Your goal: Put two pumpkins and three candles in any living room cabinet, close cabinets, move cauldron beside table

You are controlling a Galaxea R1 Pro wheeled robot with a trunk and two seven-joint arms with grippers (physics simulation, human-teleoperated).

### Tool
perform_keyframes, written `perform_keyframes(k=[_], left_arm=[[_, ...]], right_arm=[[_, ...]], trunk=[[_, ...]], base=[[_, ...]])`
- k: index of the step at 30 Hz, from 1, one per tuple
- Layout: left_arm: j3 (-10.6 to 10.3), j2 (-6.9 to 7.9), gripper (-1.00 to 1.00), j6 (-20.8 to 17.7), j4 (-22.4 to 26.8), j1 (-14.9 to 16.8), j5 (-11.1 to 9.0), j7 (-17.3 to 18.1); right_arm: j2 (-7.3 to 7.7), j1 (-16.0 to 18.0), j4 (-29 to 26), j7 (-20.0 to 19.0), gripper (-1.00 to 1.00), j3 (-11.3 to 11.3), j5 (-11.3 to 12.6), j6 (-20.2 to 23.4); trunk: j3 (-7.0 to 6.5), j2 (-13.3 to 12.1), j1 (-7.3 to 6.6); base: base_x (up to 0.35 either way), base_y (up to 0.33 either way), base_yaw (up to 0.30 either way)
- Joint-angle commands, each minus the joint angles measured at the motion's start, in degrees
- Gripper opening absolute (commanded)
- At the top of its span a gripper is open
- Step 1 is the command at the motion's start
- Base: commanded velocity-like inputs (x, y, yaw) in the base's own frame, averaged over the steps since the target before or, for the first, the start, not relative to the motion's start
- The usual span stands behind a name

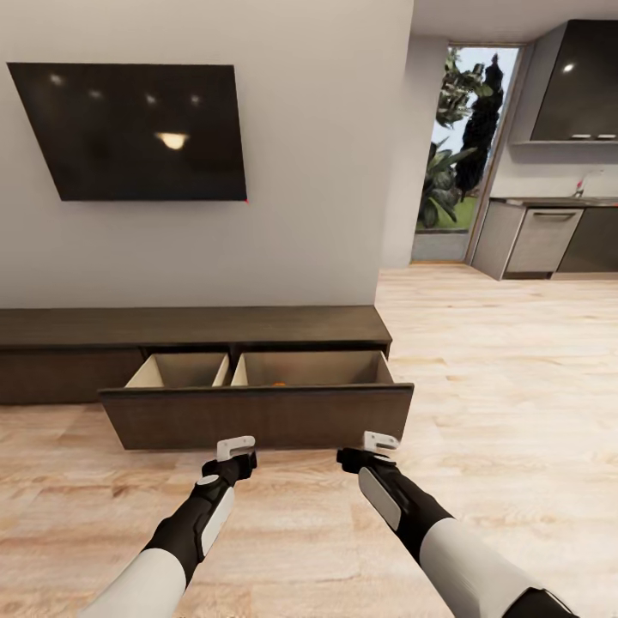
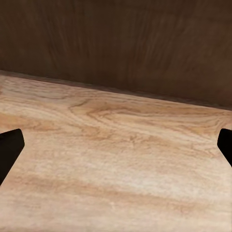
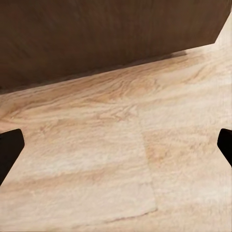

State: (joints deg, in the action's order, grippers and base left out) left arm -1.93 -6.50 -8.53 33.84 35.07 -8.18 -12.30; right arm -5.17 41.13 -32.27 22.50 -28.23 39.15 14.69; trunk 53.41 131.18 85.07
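The long dark-brown cabinet (image 1: 189,327) runs along the wall under the TV. Its wide right drawer (image 1: 257,417) is pulled out, with two pale compartments showing. A sliver of orange, likely a pumpkin (image 1: 279,384), peeks over the drawer front in the right compartment; the rest of the inside is hidden. My left gripper (image 1: 233,448) and right gripper (image 1: 378,443) hover just in front of the drawer front, both open and empty. In the wrist views the left gripper (image 2: 116,150) and right gripper (image 3: 116,150) face the floor and the drawer's dark front (image 2: 121,43).
A black TV (image 1: 137,129) hangs on the white wall above the cabinet. Grey kitchen units (image 1: 541,240) and a glass door (image 1: 463,146) stand at the back right. Light wooden floor (image 1: 515,386) stretches to the right and behind me.
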Motion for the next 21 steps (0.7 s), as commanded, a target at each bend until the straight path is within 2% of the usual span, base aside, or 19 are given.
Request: perform_keyframes(k=[1, 6, 10, 21], left_arm=[[0.0, 0.00, 1.00, 0.0, 0.0, 0.0, 0.0, 0.0], [0.0, 0.05, 1.00, 0.0, 0.0, 0.0, 0.0, 0.0], [0.0, 0.05, 1.00, 0.0, 0.0, 0.0, 0.0, 0.0], [0.1, 0.09, 1.00, 0.1, 0.0, 0.0, 0.0, 0.0]], right_arm=[[-0.04, 0.0, 0.0, -0.4, 1.00, -0.1, 0.0, 0.0], [-0.14, 0.0, -0.1, -1.8, 1.00, -0.2, -0.1, -0.2], [-0.19, 0.0, -0.1, -2.1, 1.00, -0.2, -0.1, -3.1], [-0.16, 0.0, -0.2, -2.1, 1.00, -0.8, -0.1, -4.1]], trunk=[[0.18, 0.4, 0.23], [1.08, 2.4, 1.32], [1.80, 4.0, 2.20], [3.77, 8.4, 4.62]], base=[[0.000, 0.000, 0.000], [0.000, 0.000, 0.000], [0.000, 0.000, 0.000], [0.000, 0.000, 0.000]])
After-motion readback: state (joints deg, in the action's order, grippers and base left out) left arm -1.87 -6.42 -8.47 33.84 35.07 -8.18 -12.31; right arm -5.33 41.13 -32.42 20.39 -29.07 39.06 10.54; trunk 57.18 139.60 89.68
